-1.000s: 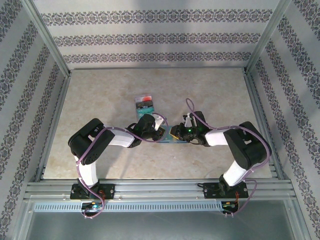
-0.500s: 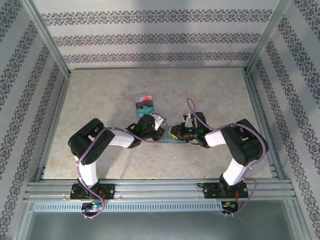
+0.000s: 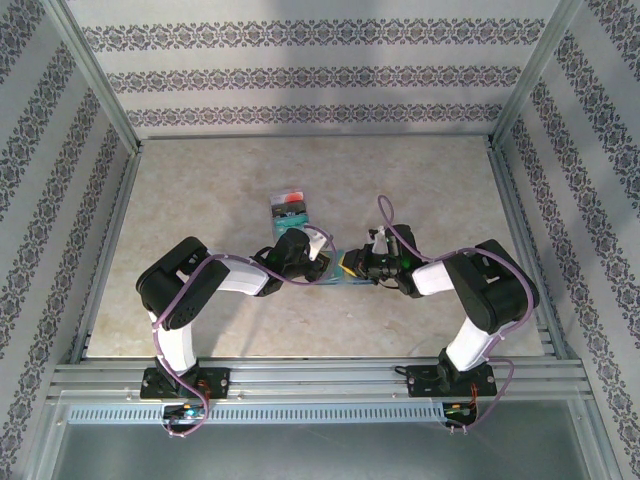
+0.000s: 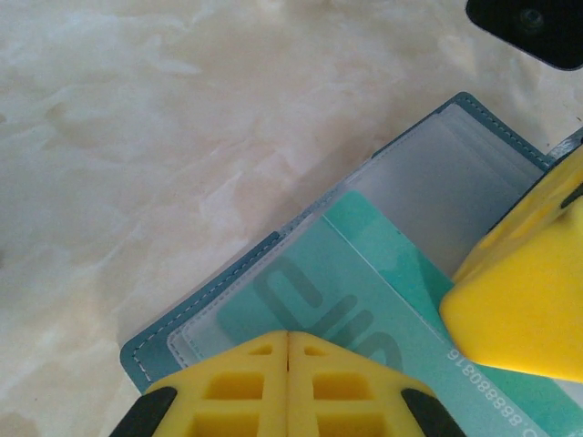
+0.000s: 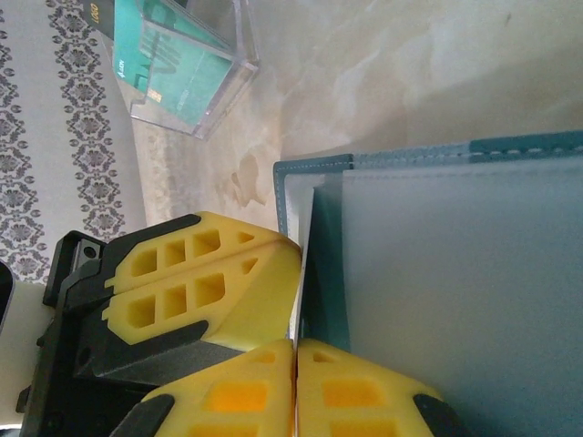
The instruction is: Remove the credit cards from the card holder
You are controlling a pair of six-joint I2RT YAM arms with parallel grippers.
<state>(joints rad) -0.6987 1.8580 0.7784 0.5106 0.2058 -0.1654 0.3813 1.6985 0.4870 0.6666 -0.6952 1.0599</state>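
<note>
Open card holder [image 4: 200,300] lying flat on the marbled worktop [image 4: 137,137], between the two hands near the middle of the worktop; slate-teal stitched border, frosted clear slots facing up. A teal card [image 4: 364,319] sits in one slot, partly veiled by the clear plastic, with embossed digits visible along its lower edge.

Left hand [image 4: 288,341]: yellow fingers pressed together with no gap, tips set at the holder's near border over the slotted card; whether anything is pinched between them cannot be told. Right hand [image 5: 297,344]: fingers likewise closed tight, tips at the teal card just beside the left hand; a thin pale edge runs from the holder's corner into the seam between them; whether that edge is the card or the slot's plastic cannot be told. In the left wrist view, one right finger rests on the teal card.

Beyond the holder, apart from both hands, stands a clear box [image 5: 228,77] containing green cards [image 5: 173,68].
</note>
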